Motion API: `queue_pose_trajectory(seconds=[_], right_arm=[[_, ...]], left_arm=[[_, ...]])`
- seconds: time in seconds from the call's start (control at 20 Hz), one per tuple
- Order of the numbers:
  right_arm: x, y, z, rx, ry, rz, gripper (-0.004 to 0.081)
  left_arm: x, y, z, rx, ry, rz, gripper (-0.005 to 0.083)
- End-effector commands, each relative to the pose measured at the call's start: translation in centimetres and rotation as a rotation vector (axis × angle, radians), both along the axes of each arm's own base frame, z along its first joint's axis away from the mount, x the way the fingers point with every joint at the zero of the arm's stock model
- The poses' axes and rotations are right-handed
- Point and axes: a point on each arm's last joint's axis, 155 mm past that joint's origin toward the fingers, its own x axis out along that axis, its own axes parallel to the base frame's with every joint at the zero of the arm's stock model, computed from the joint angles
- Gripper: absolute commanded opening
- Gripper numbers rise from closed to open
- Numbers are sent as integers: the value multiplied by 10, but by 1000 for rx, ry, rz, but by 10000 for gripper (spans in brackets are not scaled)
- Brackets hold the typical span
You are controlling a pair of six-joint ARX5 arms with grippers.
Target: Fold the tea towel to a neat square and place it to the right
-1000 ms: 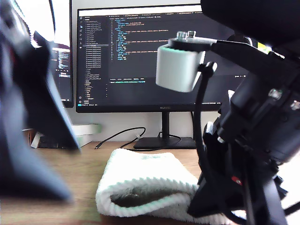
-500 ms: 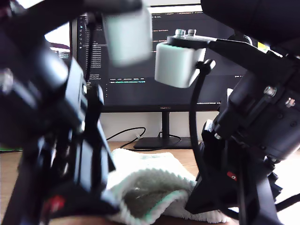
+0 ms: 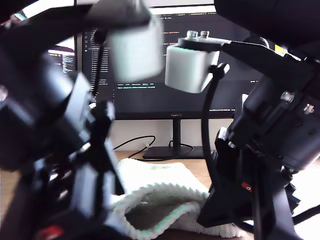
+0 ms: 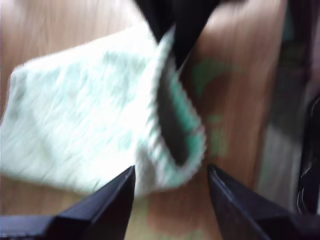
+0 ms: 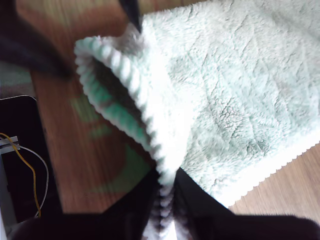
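Note:
The tea towel (image 3: 160, 200) is pale mint plush with a ribbed whitish hem. It lies folded on the wooden desk, and its front edge bulges up into an open loop. My second gripper (image 5: 167, 187) is shut on the hem (image 5: 125, 75) at the end of the loop; in the exterior view its arm (image 3: 265, 150) fills the right. My first gripper (image 4: 170, 172) is open and hovers just short of the looped hem (image 4: 172, 130), its fingers apart with nothing between them. Its blurred arm (image 3: 70, 165) fills the exterior view's left. The second gripper's fingers (image 4: 175, 25) show pinching the towel (image 4: 85, 115).
A dark monitor (image 3: 150, 75) on a stand (image 3: 175, 150) rises behind the towel, with a black cable (image 3: 132, 142) on the desk (image 3: 200, 167). A black device with yellow wire (image 5: 20, 160) sits beside the towel's loop end. Both arms crowd the front.
My first arm has swung in from the exterior view's left and now hides the towel's left part. The looped front edge has risen and opened wider. My second arm has barely moved.

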Motion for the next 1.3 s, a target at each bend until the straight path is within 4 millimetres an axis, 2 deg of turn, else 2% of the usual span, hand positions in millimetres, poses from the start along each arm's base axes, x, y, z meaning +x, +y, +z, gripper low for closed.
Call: queue_pose_trajectory(seconds=[0.0,0.35,0.65,0.75,0.95,1.1,1.25], right_arm=[[1,-3,-4,-5,6,-12,-13],[3,-4,-4,-6,7,-19,-13],[2,-5,-5,-10,12,-21,-13],[2,-5,-5,-11,12,-21,-13],[2,-6,-6,-13,13,-22,-13],[5,-8,-6,-13,12,-33,-13],[10,-11,-5,-10,11,-50,-13]], left_arm=[[-6,1,-10,2,29,-15,407],[0,-4,-29,23,26,1,389],[23,-1,-24,1,-21,65,375],[29,2,-24,-5,-12,84,298],[35,4,-24,8,-17,72,62],[33,9,-28,59,-26,44,20],[32,14,-26,75,-25,47,16]])
